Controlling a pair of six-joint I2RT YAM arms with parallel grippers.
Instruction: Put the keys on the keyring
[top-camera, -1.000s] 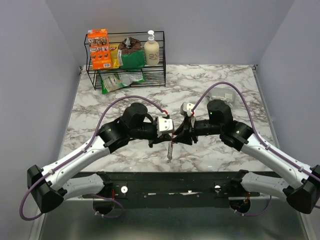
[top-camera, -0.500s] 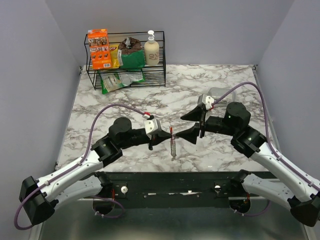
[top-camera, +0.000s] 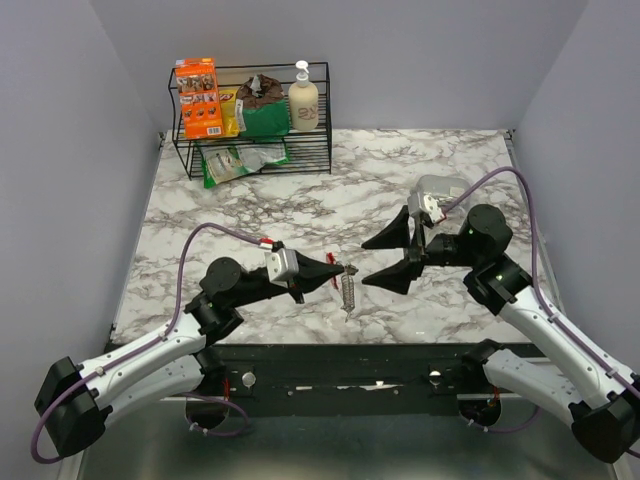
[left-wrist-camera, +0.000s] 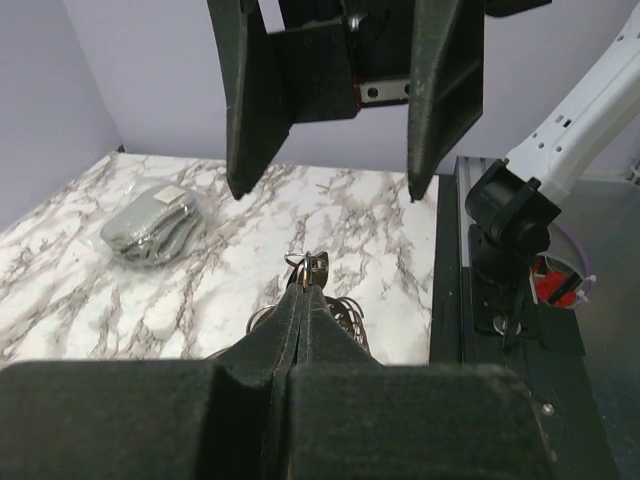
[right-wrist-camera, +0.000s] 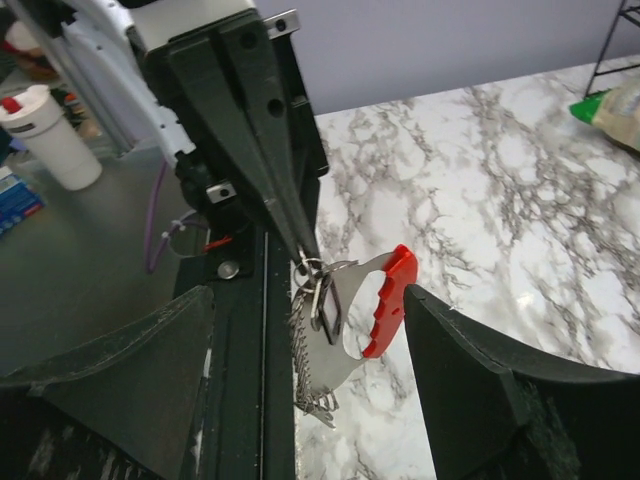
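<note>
Marble-patterned table (top-camera: 250, 210) is seen between plain lilac walls, with a black rail along its near edge. At back left a black wire rack (top-camera: 185, 150) is set. On its upper shelf an orange box (top-camera: 198, 97), a green bag (top-camera: 263, 115) and a cream pump bottle (top-camera: 303, 97) are held; crumpled packets (top-camera: 240, 160) are lying on the lower shelf. At back right a clear plastic bag (left-wrist-camera: 150, 225) with gray contents is laid flat, partly hidden in the top view by the right wrist.

Near the front centre the keyring (top-camera: 348, 288) is held up off the marble. It is hung from its wire-loop end, so the long axis is run downward from the loop. The red curved side is turned toward the marble. The gray ridged side is turned toward the near rail.

The left gripper (top-camera: 340, 267) is clenched, and the loop end of the keyring is pinched at its fingertips. The right gripper (top-camera: 366, 263) is spread wide with nothing grasped. It is pointed at the left fingertips, just beside the keyring and not touching it, so the gap between the two arms is blocked only by the keyring itself.
</note>
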